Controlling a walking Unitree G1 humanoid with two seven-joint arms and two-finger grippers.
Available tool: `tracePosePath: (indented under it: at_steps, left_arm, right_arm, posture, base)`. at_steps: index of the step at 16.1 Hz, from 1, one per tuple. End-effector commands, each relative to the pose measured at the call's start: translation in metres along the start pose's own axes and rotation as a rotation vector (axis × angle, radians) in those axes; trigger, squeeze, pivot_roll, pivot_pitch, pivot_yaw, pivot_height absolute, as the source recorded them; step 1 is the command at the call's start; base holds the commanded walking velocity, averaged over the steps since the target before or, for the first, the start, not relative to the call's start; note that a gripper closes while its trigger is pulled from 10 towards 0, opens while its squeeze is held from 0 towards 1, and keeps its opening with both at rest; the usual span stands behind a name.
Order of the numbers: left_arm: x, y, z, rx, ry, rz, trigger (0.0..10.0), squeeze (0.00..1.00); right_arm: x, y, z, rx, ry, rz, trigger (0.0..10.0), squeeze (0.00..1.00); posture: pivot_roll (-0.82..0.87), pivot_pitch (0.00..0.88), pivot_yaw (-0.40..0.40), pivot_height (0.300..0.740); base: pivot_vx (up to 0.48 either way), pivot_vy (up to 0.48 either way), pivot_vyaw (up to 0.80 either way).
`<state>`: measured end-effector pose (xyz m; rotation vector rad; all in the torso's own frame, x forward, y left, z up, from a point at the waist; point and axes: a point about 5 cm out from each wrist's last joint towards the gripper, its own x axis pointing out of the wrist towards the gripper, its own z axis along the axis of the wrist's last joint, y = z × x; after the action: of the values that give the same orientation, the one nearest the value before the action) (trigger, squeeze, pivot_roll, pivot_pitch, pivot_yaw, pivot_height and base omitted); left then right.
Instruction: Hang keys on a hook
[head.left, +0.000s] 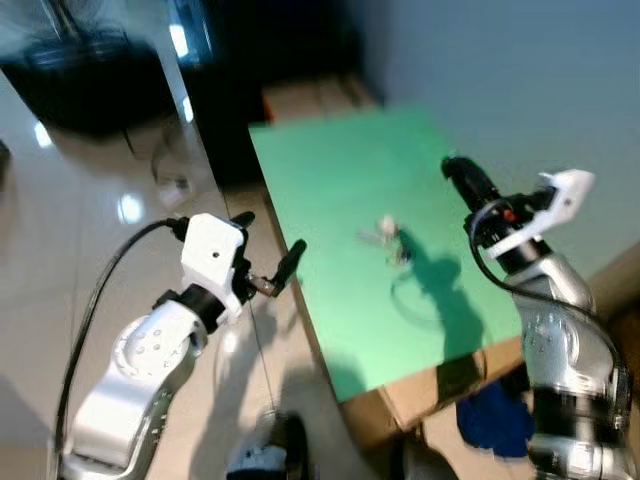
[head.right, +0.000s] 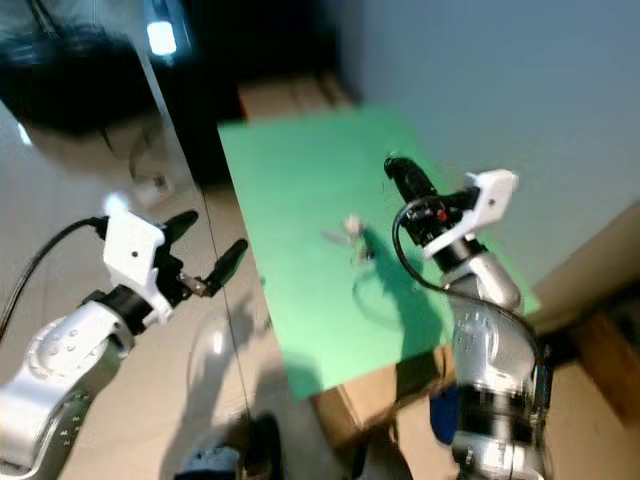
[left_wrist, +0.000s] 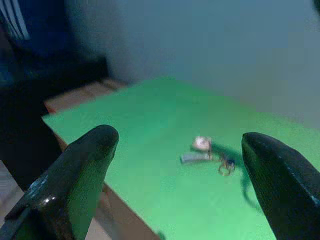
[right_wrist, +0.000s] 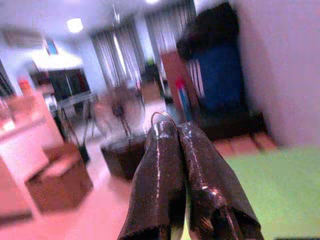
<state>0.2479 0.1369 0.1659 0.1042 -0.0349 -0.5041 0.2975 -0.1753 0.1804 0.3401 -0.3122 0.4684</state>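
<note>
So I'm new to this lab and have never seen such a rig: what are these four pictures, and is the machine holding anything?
It is a humanoid robot with two silver arms, each ending in a gripper of two long black fingers. The two wide pictures come from the two eyes of a camera on its head, looking down. The other two come from cameras on its wrists, looking along the fingers.

Before it lies a flat green board on cardboard boxes. On the board rests a small bunch of keys with a pale round tag; a thin ring shows beside it.

The left gripper hovers at the board's left edge, fingers spread wide, with the keys visible between them in its wrist view. The right gripper is raised above the board, its fingers pressed together. A thin wire loop shows at their tips, so it may be pinching something.
</note>
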Motion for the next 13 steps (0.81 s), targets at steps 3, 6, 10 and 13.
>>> tracePosePath:
  at_steps: [3, 6, 10, 13]
  left_arm:
    - [0.007, -0.001, -0.006, -0.007, -0.031, 0.047, 10.0, 0.00]
    - [0.013, -0.001, -0.011, 0.005, -0.044, 0.073, 10.0, 0.00]
    - [0.018, -0.004, -0.013, 0.018, -0.068, 0.079, 10.0, 0.00]
    - [0.018, -0.005, -0.014, 0.030, -0.077, 0.099, 10.0, 0.00]
  right_arm:
    - [-0.014, 0.041, 0.005, 0.163, -0.052, -0.015, 0.0, 0.00]
    - [-0.024, 0.064, 0.004, 0.334, -0.098, 0.022, 0.0, 0.00]
    - [-0.027, 0.077, 0.004, 0.368, -0.064, 0.082, 0.0, 0.00]
    - [-0.027, 0.080, 0.004, 0.377, -0.041, 0.094, 0.0, 0.00]
  posture:
    - [-0.06, 0.000, 0.069, 0.718]
    - [-0.07, 0.000, 0.087, 0.718]
    - [-0.07, 0.000, 0.081, 0.718]
    - [-0.07, 0.000, 0.067, 0.718]
  base:
    - [0.000, 0.000, 0.00]
    - [0.000, 0.000, 0.00]
    - [0.000, 0.000, 0.00]
    - [0.000, 0.000, 0.00]
